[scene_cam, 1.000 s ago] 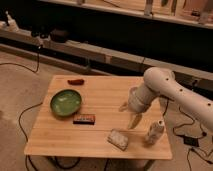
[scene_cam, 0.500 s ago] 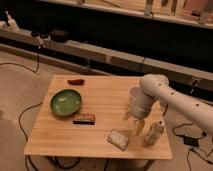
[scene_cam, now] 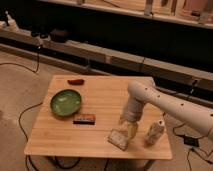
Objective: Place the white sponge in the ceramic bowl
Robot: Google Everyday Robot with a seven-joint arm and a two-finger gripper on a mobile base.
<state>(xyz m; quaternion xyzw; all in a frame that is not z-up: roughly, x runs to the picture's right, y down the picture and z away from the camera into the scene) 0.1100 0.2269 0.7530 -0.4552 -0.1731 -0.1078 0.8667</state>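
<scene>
Evidently the task is at the reach-and-grasp step, since nothing has been lifted yet. Nearest, low and right of centre in the frame, the sponge [scene_cam: 118,140] lies flat on the table [scene_cam: 105,95] close to its front edge. The gripper [scene_cam: 128,129] hangs just above it and a little to the right. Its fingers are spread apart and hold nothing; whether a fingertip already touches the pad cannot be told. To the right of both, a white bottle [scene_cam: 154,132] stands upright near the table's right corner, and what it holds, if anything, is hidden.

The next move probably calls for settling the jaws astride the sponge and closing on it without knocking the bottle. Then comes a lift and a carry leftward across the table.

Further back and left lies a dark box [scene_cam: 84,119]. Just beyond it, in the left-centre of the frame, the bowl [scene_cam: 65,102] looks empty, well apart from the sponge. A small red thing [scene_cam: 76,81] sits near the far edge.
</scene>
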